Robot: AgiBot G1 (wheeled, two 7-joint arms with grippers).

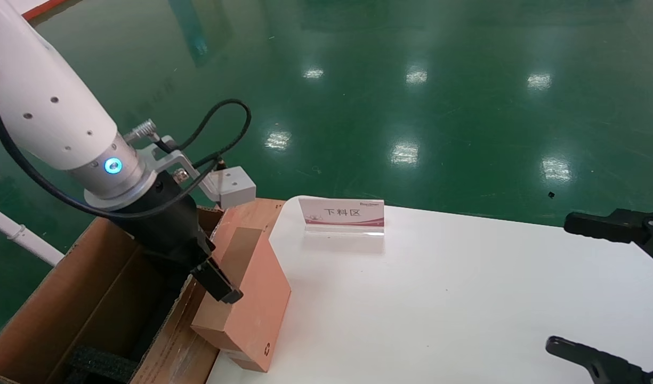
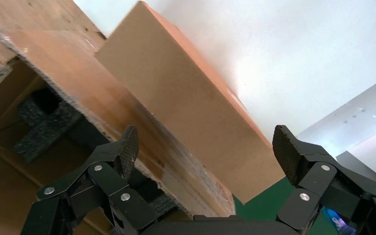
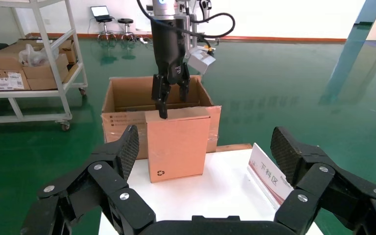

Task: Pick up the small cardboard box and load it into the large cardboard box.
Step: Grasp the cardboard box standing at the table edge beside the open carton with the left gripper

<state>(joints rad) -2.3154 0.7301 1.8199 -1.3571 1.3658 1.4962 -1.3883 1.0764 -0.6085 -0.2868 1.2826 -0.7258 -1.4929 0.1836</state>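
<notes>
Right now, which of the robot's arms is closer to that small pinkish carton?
Left. The left gripper sits at the small cardboard box, jaws open around its top edge. The right gripper hangs far across the white table.

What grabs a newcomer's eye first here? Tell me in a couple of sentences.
The left pincer draws the eye first, hanging open at the top edge of the small cardboard box, which stands tilted at the white table edge against the large cardboard box. Next comes the pink-and-white sign at the table's far edge, then the open right pincer parked at the right.
</notes>
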